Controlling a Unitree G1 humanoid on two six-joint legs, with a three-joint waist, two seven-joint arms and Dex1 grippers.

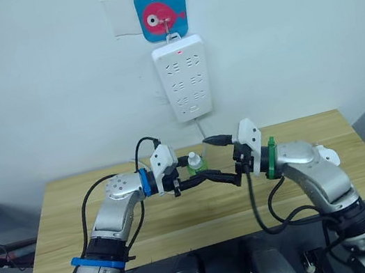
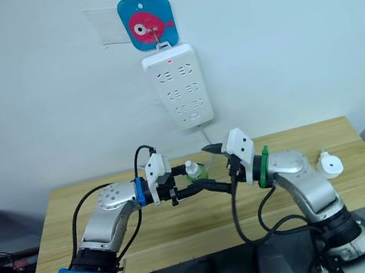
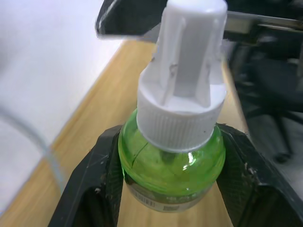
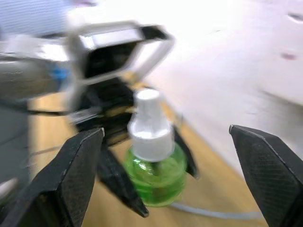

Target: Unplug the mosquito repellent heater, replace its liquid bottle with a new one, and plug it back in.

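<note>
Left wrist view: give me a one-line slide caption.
Left gripper clamps a green liquid bottle with white cap above the wooden table.

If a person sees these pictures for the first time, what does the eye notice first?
First, the green liquid bottle with its white cap, clamped in the left gripper above the wooden table. The right gripper faces it, fingers spread wide. On the wall behind hangs a white power strip under a blue fish hook.

Silver arms — blue, green bands, black claws.
</note>
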